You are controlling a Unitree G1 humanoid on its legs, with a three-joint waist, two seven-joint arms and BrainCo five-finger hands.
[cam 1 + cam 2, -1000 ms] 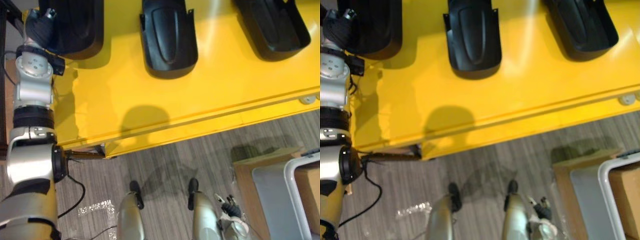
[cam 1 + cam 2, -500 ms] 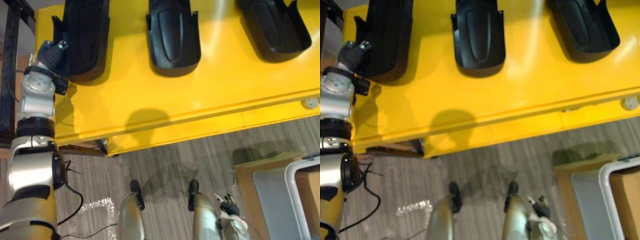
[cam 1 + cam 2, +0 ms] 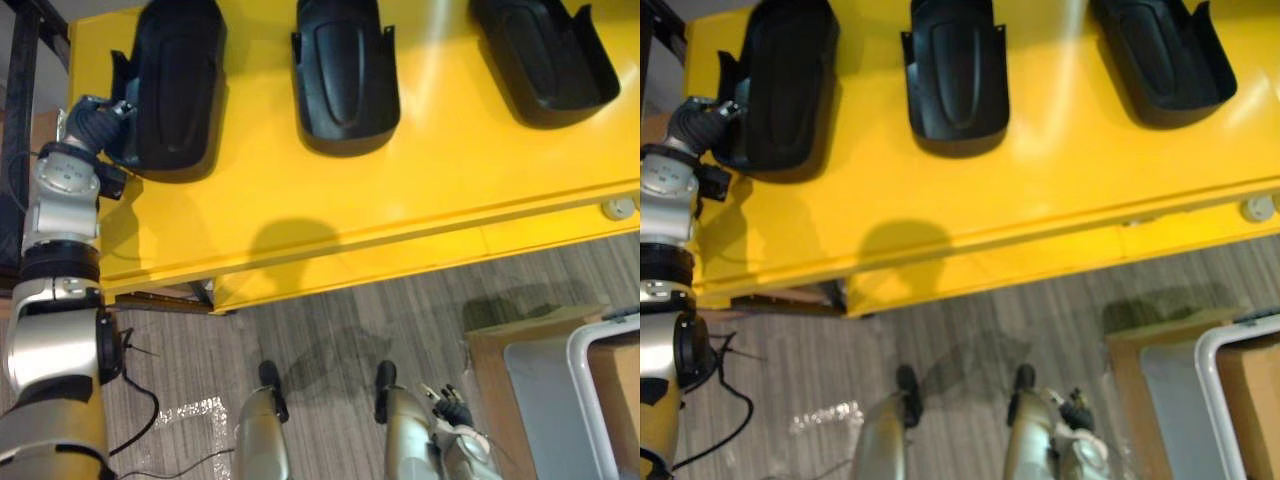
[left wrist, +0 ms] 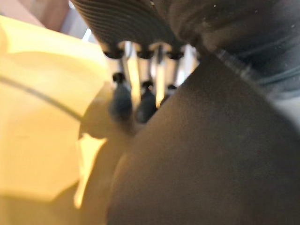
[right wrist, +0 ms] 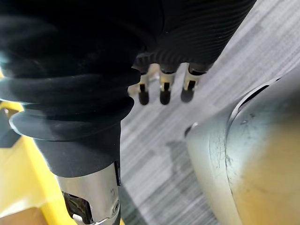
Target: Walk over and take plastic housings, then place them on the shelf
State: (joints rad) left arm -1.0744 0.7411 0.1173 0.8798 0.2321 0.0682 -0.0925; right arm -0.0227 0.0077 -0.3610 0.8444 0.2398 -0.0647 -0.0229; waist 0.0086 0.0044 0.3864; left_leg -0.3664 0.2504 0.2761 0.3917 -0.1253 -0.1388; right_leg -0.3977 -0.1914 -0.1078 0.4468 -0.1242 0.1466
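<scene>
Looks late in the task: three plastic housings (image 3: 345, 70) on yellow shelf (image 3: 400, 190), well apart. Rests left hand (image 3: 95, 125) against leftmost housing (image 3: 175, 85), fingers (image 4: 146, 101) straight, no clasp. Hangs right hand (image 3: 452, 408) low, loose, empty. Remains only to withdraw, probably.

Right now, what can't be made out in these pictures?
1. Left hand: whether it grips the left housing. The eye views show its covered back, and the left wrist view is blurred and blocked by the housing.
2. Middle housing and right housing: far ends cut off by the eye views' top edge.
3. White-rimmed container: cut off by the right edge, contents unclear.
4. Right hand: tiny in the eye views, low above the floor.
</scene>
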